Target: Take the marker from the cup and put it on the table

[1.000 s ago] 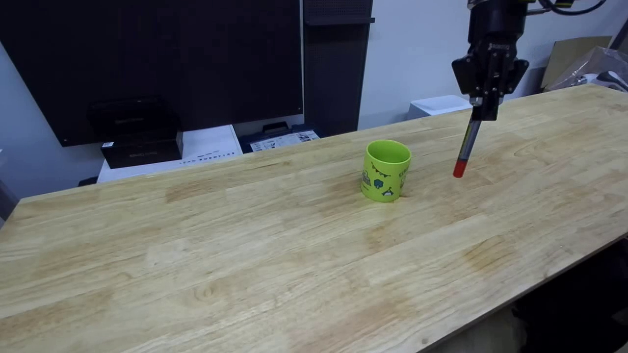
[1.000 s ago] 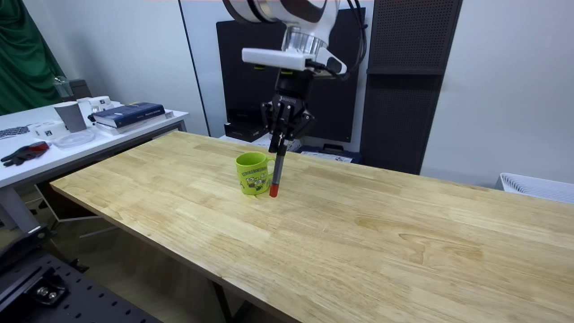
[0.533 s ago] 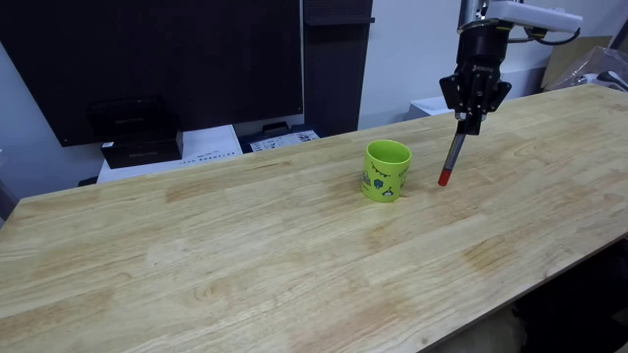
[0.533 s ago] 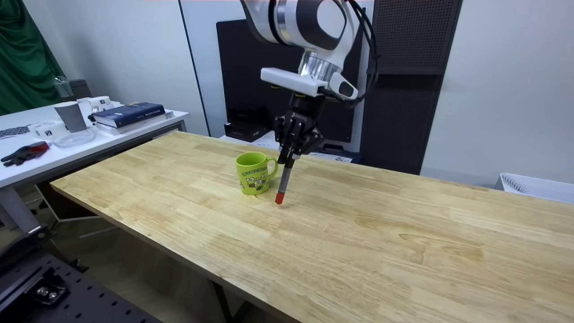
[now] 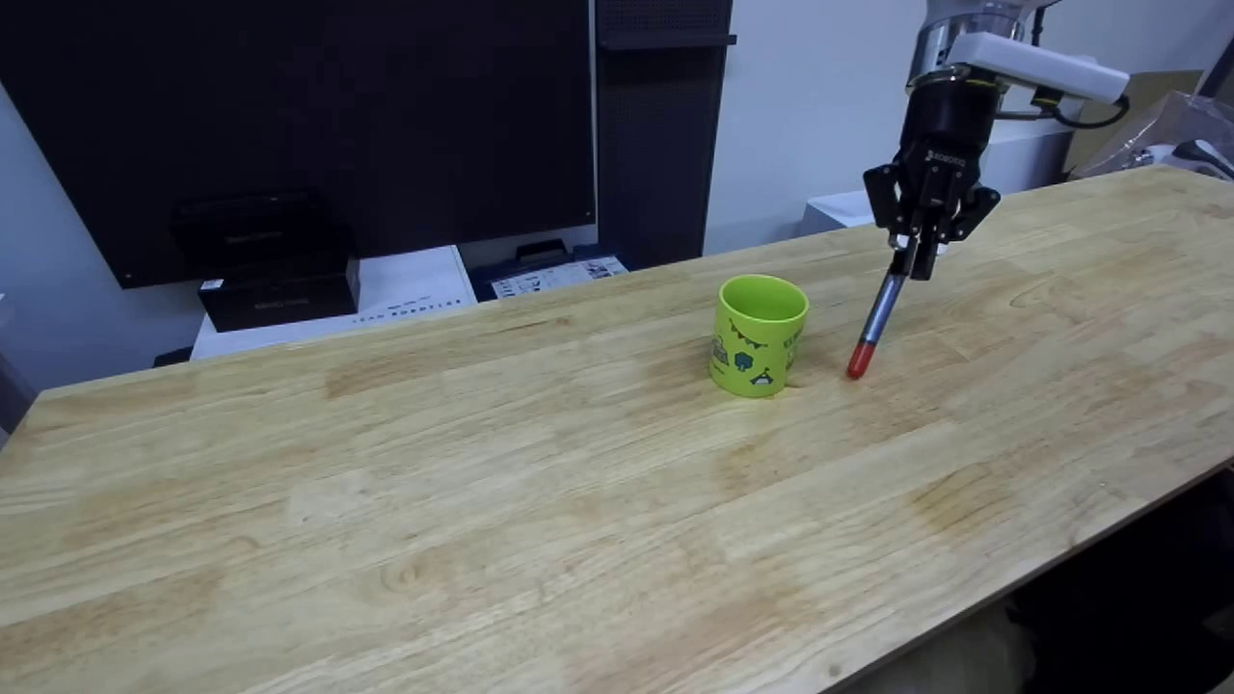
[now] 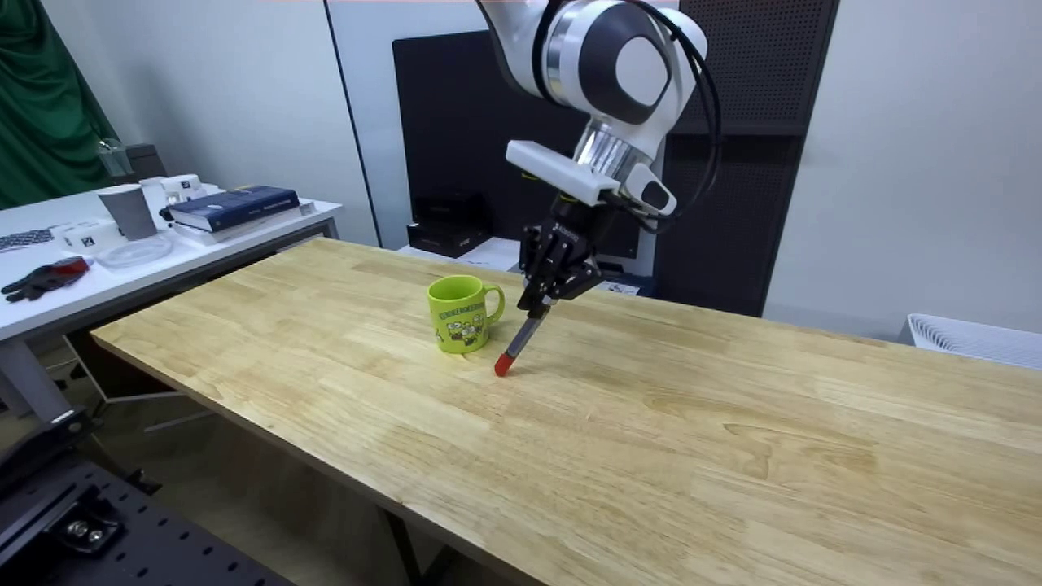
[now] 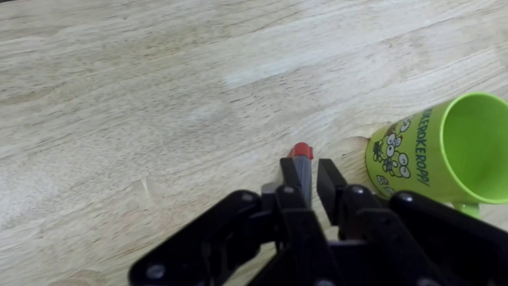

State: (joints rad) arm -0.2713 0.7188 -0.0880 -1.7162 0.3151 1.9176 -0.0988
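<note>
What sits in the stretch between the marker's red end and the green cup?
Only a strip of bare table separates the marker's red end from the green cup; it shows in the wrist view and in both exterior views.

The gripper (image 5: 913, 264) is carrying the brand "ROBOTIQ" on its upper part. The lime-green cup (image 7: 430, 153) is bearing "KEROKEROPPI", the word's start curving out of sight. A white box (image 5: 416, 285) is displaying "LEAN ROBOTICS". From where I am standing, a dark box (image 5: 280, 301) is carrying lettering too small to read.
</note>
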